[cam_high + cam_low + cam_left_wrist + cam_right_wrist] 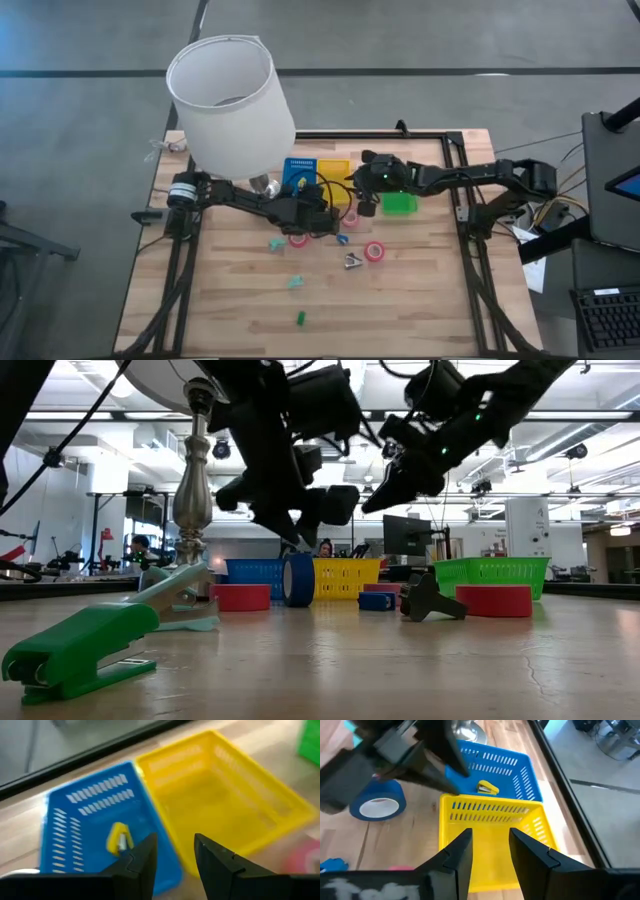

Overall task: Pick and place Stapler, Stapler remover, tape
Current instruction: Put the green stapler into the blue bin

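Both grippers, left (173, 857) and right (490, 852), hover over yellow basket (492, 832), fingers apart, empty; stapler (488, 787) in blue basket (520, 765).

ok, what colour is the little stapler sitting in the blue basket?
Yellow. The small stapler lies inside the blue basket; the right wrist view shows it best.

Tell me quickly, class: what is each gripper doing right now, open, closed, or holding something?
Left gripper: open, holding nothing, above the blue basket.
Right gripper: open, holding nothing, above the yellow basket.
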Robot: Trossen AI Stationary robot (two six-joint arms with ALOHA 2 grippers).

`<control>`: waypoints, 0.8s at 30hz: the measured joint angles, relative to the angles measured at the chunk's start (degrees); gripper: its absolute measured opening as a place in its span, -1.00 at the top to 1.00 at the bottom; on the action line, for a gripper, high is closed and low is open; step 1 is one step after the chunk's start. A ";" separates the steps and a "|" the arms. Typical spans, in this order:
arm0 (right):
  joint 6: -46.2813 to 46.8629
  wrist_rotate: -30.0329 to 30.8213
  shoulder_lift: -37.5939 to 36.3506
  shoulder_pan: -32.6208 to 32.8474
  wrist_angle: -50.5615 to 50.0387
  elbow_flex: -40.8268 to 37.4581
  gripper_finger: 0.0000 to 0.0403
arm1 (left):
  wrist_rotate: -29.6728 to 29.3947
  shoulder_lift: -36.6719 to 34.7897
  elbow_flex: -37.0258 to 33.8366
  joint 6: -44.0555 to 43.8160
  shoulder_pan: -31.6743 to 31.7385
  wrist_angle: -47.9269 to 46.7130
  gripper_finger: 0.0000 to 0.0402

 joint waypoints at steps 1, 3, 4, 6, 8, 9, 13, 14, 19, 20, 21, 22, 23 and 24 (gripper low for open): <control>0.22 0.02 -1.29 0.00 -1.40 0.00 0.41 | 0.90 -0.01 0.46 0.69 -0.33 -0.07 0.37; 0.97 0.00 -3.75 0.00 -3.90 0.02 0.43 | 2.87 -0.01 1.46 1.74 -1.10 -0.04 0.39; 1.19 0.00 -5.15 0.00 -6.22 0.02 0.44 | 4.21 -0.06 1.92 2.08 -1.52 -0.03 0.40; 2.11 -0.02 -7.57 0.14 -9.02 -0.02 0.45 | 7.49 -0.15 2.60 3.51 -2.60 -0.07 0.41; 3.69 -0.05 -10.02 0.13 -11.73 -0.22 0.47 | 11.55 -0.21 2.89 5.98 -3.78 -0.32 0.43; 4.48 -0.13 -10.96 0.15 -12.52 -0.33 0.48 | 13.53 -0.31 2.92 6.95 -4.42 -0.40 0.44; 6.91 -0.27 -14.27 0.13 -15.71 -1.61 0.51 | 18.21 -0.65 2.92 7.98 -7.11 -0.63 0.48; 7.23 -0.38 -14.96 0.13 -16.21 -1.98 0.52 | 18.74 -0.69 2.92 8.29 -7.77 -0.71 0.49; 7.66 -0.85 -17.77 0.13 -17.96 -4.86 0.58 | 19.59 -0.78 2.92 14.38 -9.66 -0.19 0.54; 7.78 -1.31 -18.20 0.12 -17.97 -5.29 0.59 | 20.95 -0.84 2.98 15.37 -9.69 -0.26 0.54; 7.83 -2.01 -18.58 0.13 -17.78 -5.69 0.60 | 23.16 -0.84 3.17 16.18 -9.69 -0.35 0.55; 7.85 -2.85 -18.90 0.11 -17.81 -6.03 0.61 | 26.42 -0.85 3.27 16.61 -9.60 -0.13 0.55; 7.84 -3.76 -19.19 0.13 -17.82 -6.30 0.62 | 30.23 -0.86 3.29 16.84 -9.59 0.03 0.55; 7.90 -4.75 -19.32 0.13 -17.72 -6.43 0.63 | 34.59 -0.86 3.29 16.97 -9.58 0.01 0.55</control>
